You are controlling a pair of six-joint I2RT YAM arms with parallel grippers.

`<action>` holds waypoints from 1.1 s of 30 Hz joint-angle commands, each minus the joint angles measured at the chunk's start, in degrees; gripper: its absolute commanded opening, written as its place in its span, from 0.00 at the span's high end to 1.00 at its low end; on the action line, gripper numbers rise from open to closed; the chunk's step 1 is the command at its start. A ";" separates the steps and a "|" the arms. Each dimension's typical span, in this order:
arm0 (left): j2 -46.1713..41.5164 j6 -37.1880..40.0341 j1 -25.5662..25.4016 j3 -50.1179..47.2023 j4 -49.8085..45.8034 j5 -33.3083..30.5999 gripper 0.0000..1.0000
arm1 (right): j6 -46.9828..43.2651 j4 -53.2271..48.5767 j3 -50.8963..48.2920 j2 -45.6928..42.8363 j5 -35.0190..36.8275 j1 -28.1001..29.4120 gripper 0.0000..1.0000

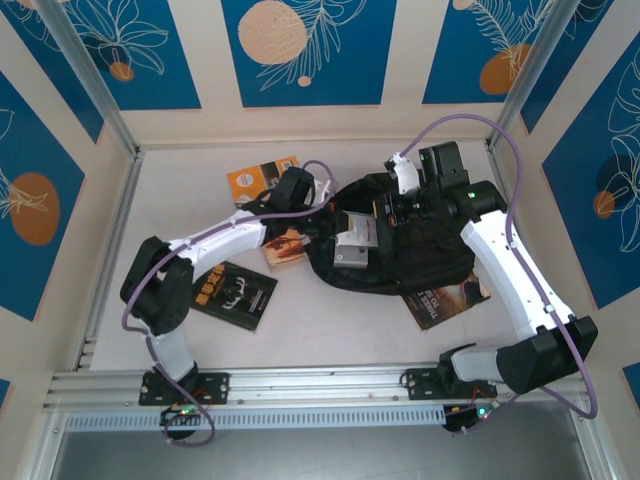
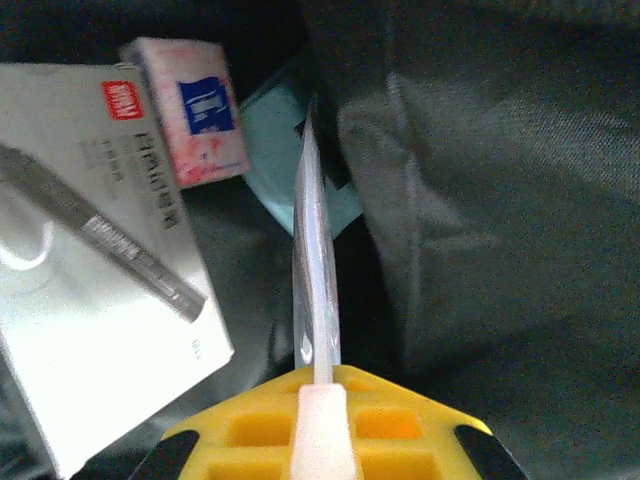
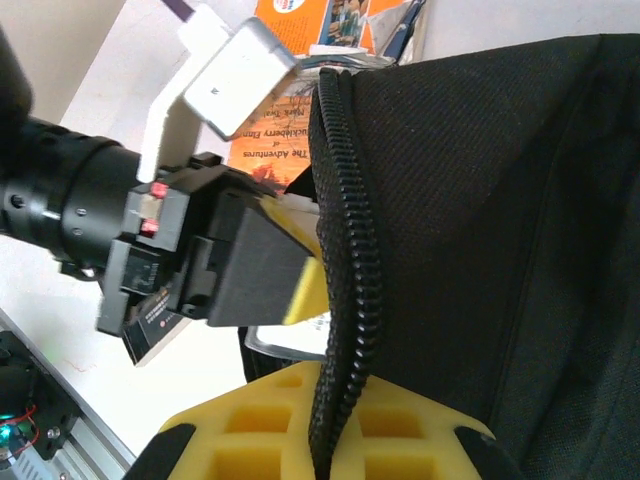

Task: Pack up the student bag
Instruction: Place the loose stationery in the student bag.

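The right gripper (image 3: 335,420) is clamping the zipper rim (image 3: 345,230) of the student bag (image 1: 425,262), which is lying mid-table with its mouth toward the left arm. The left gripper (image 2: 322,405) is pinching a thin clear sheet (image 2: 316,250) edge-on, its long axis pointing forward into the opening.

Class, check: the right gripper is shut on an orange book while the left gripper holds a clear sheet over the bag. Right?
No. The right wrist view shows the right gripper shut on the bag's zipper edge, not a book; the left gripper does hold the sheet.
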 commanded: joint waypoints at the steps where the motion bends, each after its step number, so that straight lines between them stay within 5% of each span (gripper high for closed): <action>1: 1.93 -5.71 -1.07 1.10 10.86 4.19 1.00 | 0.45 3.79 0.39 -1.64 -4.97 0.06 1.00; 14: 17.17 -16.35 -5.70 8.46 18.44 2.80 0.99 | 3.75 6.70 1.31 1.07 -5.68 0.02 1.00; 20: 22.75 -18.36 -6.66 14.80 17.61 4.64 0.66 | 5.33 8.99 -0.17 1.33 -5.46 -0.13 1.00; 26: 18.32 -12.16 -5.58 13.75 7.58 2.25 0.37 | 5.55 10.00 -1.08 -0.12 -3.23 -1.16 1.00; 33: 12.16 -7.99 -3.27 9.89 0.72 0.56 0.27 | 6.12 11.22 -2.77 -1.13 -1.83 -1.97 1.00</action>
